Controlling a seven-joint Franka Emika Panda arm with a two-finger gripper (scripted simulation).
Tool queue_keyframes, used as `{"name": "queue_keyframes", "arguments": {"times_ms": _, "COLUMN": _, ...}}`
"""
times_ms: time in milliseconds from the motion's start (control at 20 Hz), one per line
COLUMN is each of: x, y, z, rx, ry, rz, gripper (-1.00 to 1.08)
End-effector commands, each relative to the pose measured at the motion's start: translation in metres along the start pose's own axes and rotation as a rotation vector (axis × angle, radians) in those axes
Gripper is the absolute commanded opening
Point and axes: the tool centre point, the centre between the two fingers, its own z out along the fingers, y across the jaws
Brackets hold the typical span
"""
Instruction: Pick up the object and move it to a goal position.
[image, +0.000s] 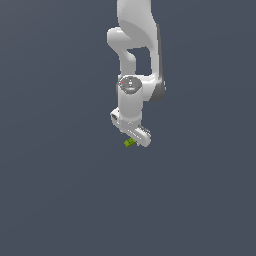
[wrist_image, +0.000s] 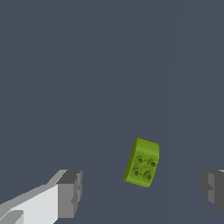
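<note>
The object (wrist_image: 142, 162) is a tiny yellow-green blocky piece with several darker green studs. In the wrist view it lies between my two fingers, about midway, and touches neither. My gripper (wrist_image: 142, 192) is open, its grey fingertips (wrist_image: 70, 193) wide apart. In the exterior view the object (image: 130, 142) shows as a small green speck just beside the white gripper (image: 136, 139), which hangs from the arm and partly hides it.
A flat dark grey-blue surface (image: 60, 190) fills both views. The white arm (image: 134, 60) reaches down from the top middle of the exterior view. Nothing else shows.
</note>
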Motion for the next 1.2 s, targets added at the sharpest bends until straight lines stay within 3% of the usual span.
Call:
{"name": "queue_keyframes", "arguments": {"times_ms": 0, "x": -0.006, "y": 0.004, "z": 0.009, "rx": -0.003, "ry": -0.001, "rz": 0.071, "gripper": 1.0}}
{"name": "queue_keyframes", "arguments": {"times_ms": 550, "x": -0.022, "y": 0.017, "z": 0.03, "rx": -0.014, "ry": 0.001, "rz": 0.263, "gripper": 1.0}}
{"name": "queue_keyframes", "arguments": {"times_ms": 1150, "x": -0.024, "y": 0.02, "z": 0.04, "rx": -0.016, "ry": 0.001, "rz": 0.286, "gripper": 1.0}}
